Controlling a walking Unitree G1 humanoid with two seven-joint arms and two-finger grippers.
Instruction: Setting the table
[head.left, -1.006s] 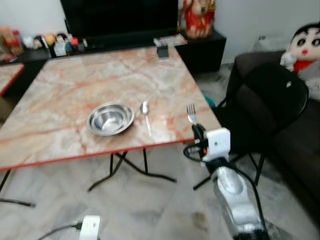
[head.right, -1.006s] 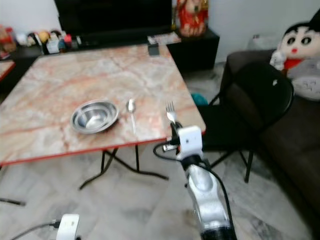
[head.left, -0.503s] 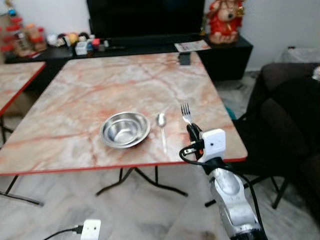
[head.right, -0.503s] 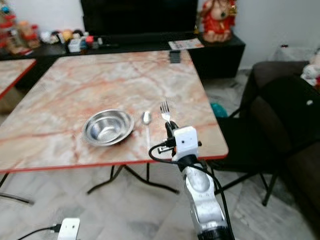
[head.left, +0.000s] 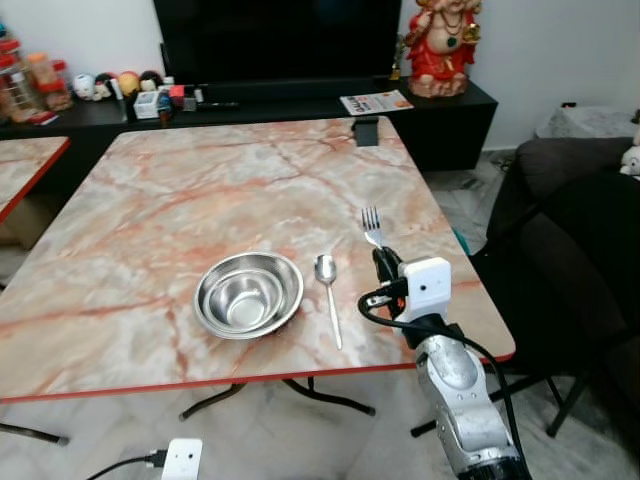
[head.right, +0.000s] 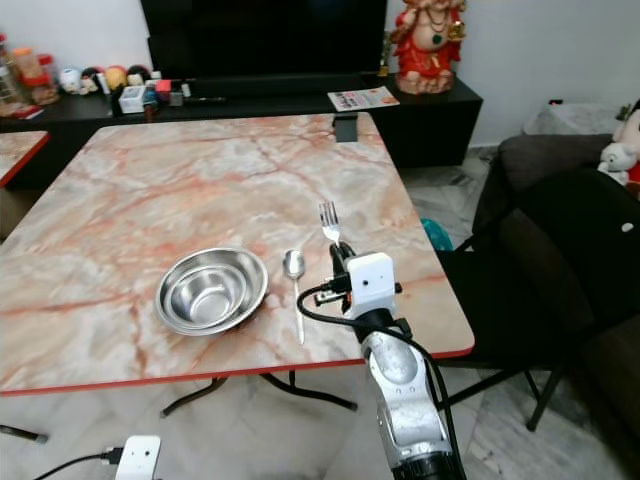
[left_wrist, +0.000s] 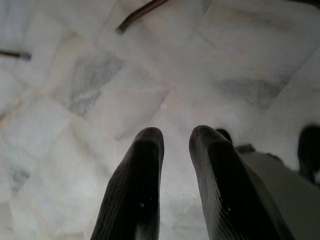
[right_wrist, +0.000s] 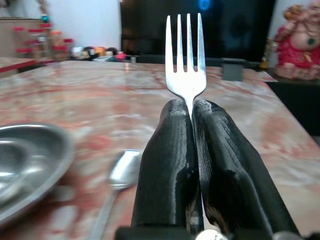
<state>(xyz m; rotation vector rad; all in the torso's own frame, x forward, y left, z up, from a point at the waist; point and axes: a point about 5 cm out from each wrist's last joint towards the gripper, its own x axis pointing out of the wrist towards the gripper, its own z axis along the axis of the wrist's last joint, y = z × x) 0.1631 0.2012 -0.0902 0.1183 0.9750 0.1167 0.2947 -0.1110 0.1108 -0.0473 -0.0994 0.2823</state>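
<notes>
A fork (right_wrist: 186, 55) is clamped by its handle between the closed fingers of the right gripper (head.left: 383, 262), tines pointing ahead over the marble table (head.left: 200, 190). Just to the gripper's left a spoon (head.left: 328, 290) is laid, and beyond that two nested steel bowls (head.left: 248, 294). The step in hand is judged to be the setting-down of the fork: it should be lowered flat, parallel to the spoon and kept clear of it, and released only once the handle is supported well inside the table's near edge. The left gripper (left_wrist: 172, 165) is held above the floor with fingers slightly parted, nothing between them. One fork, one spoon and two bowls are counted.
</notes>
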